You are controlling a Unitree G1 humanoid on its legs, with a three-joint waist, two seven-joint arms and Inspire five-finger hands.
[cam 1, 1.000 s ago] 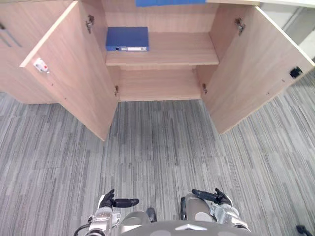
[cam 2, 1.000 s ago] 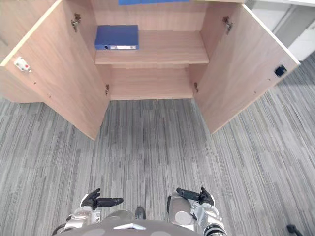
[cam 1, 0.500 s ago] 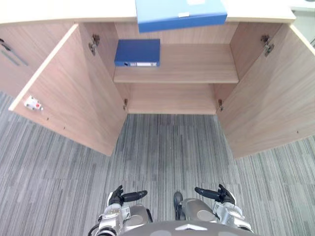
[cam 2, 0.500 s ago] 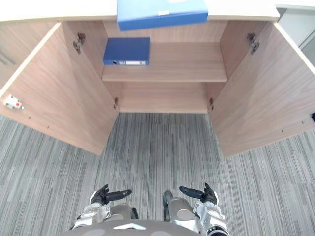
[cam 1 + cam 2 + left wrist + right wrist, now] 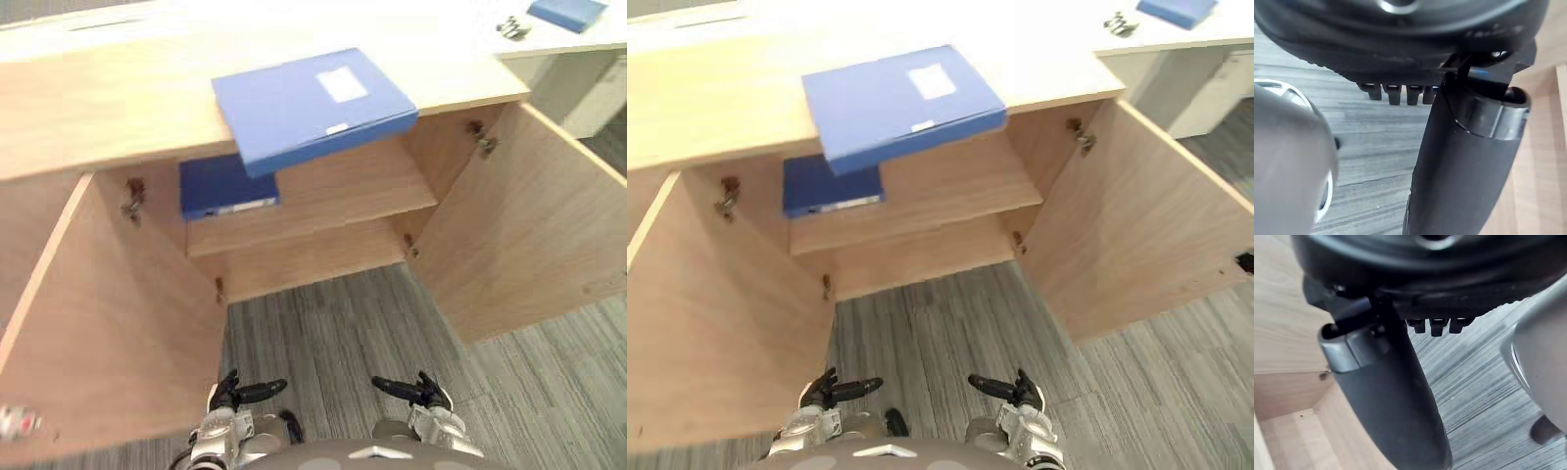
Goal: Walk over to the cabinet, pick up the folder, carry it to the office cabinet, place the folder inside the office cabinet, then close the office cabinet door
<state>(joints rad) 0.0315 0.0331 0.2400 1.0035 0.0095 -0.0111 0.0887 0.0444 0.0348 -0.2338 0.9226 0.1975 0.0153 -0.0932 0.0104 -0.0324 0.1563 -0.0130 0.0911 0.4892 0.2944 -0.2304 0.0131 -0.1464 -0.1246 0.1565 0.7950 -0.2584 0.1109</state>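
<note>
A light blue folder (image 5: 313, 106) lies flat on the wooden cabinet's top (image 5: 108, 108), with its near corner jutting over the front edge. Inside the open cabinet, a darker blue folder (image 5: 227, 186) lies on the upper shelf (image 5: 343, 196) at its left end. My left hand (image 5: 235, 394) and right hand (image 5: 421, 392) hang low over the carpet, well short of the cabinet. Both are open and hold nothing, with the thumbs pointing inward. In the left wrist view the thumb (image 5: 1464, 161) stretches out past relaxed fingertips (image 5: 1395, 94). The right wrist view shows the same thumb (image 5: 1386, 396).
Both cabinet doors stand wide open: the left door (image 5: 108, 323) swings out close on my left, the right door (image 5: 519, 235) on my right. Grey striped carpet (image 5: 333, 323) lies between them. Another blue folder (image 5: 566, 12) rests on a white desk at the far right.
The whole view has shifted: the cabinet is nearer and its top with the light blue folder now shows in full. Both hands stay low and open as before.
</note>
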